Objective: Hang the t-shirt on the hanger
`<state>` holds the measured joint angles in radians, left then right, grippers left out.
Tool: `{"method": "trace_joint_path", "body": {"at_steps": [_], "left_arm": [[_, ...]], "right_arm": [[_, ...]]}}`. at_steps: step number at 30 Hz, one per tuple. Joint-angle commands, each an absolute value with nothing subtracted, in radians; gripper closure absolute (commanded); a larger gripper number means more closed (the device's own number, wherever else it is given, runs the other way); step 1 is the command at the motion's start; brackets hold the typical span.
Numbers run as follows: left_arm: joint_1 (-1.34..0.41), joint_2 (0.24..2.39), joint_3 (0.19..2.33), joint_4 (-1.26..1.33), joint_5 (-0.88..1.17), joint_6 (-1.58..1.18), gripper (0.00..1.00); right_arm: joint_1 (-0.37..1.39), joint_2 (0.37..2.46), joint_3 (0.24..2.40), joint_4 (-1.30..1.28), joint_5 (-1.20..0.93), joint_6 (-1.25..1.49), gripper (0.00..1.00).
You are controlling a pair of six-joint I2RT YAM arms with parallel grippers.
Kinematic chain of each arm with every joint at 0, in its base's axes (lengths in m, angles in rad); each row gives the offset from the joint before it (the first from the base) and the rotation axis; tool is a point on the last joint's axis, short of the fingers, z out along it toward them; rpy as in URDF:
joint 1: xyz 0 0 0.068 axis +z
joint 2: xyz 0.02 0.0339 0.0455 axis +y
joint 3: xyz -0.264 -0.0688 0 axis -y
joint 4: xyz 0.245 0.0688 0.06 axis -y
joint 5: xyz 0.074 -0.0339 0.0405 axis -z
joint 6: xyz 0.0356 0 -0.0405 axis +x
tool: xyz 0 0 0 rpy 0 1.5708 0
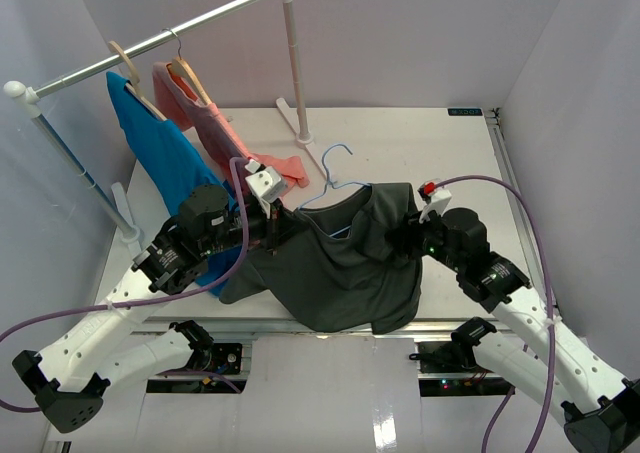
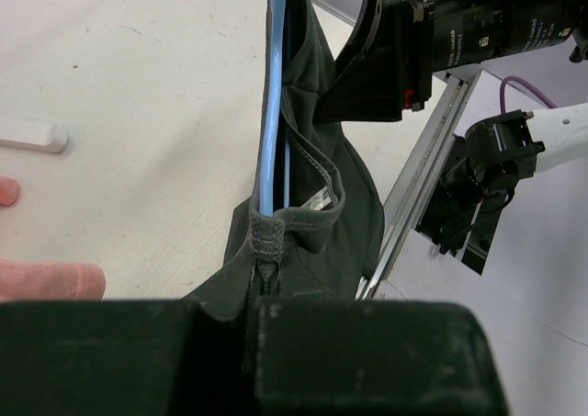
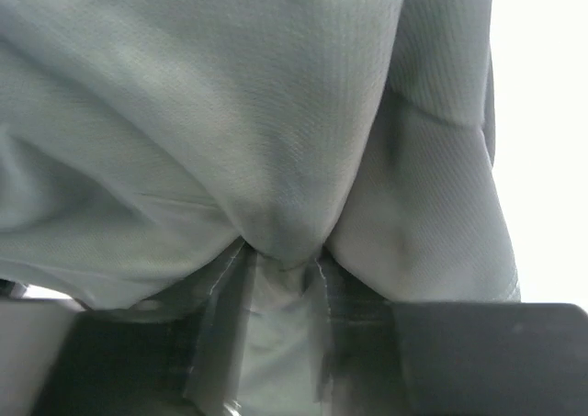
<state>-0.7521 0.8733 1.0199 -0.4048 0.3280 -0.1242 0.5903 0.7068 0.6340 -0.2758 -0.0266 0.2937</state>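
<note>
The dark charcoal t-shirt [image 1: 345, 268] hangs stretched between my two grippers above the table's front half. The light-blue wire hanger [image 1: 333, 178] has its hook showing above the collar; its wires run inside the neck opening in the left wrist view [image 2: 273, 95]. My left gripper [image 1: 283, 218] is shut on the shirt's collar seam together with the hanger [image 2: 265, 241]. My right gripper [image 1: 408, 235] is closing on a fold of the shirt's other shoulder; grey cloth [image 3: 276, 159] fills the right wrist view.
A white rail [image 1: 160, 43] at the back left carries a bright blue garment [image 1: 165, 158] and a salmon-pink garment [image 1: 215, 123] on tan wooden hangers. The rail's white post [image 1: 295, 63] and foot stand behind the shirt. The table's metal front edge [image 1: 300, 325] runs below the shirt.
</note>
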Motion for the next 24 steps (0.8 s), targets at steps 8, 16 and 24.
{"method": "trace_joint_path", "body": {"at_steps": [8, 16, 24], "left_arm": [[-0.75, 0.835, 0.972, -0.378, 0.316, -0.022, 1.0], [-0.75, 0.843, 0.943, -0.429, 0.37, 0.055, 1.0], [-0.752, 0.826, 0.975, -0.448, 0.414, 0.071, 1.0]], "right_arm": [[0.592, 0.635, 0.788, -0.32, 0.141, 0.226, 0.92], [0.594, 0.822, 1.105, -0.509, 0.14, 0.151, 0.92], [0.589, 0.953, 1.209, -0.598, 0.151, 0.114, 0.92]]}}
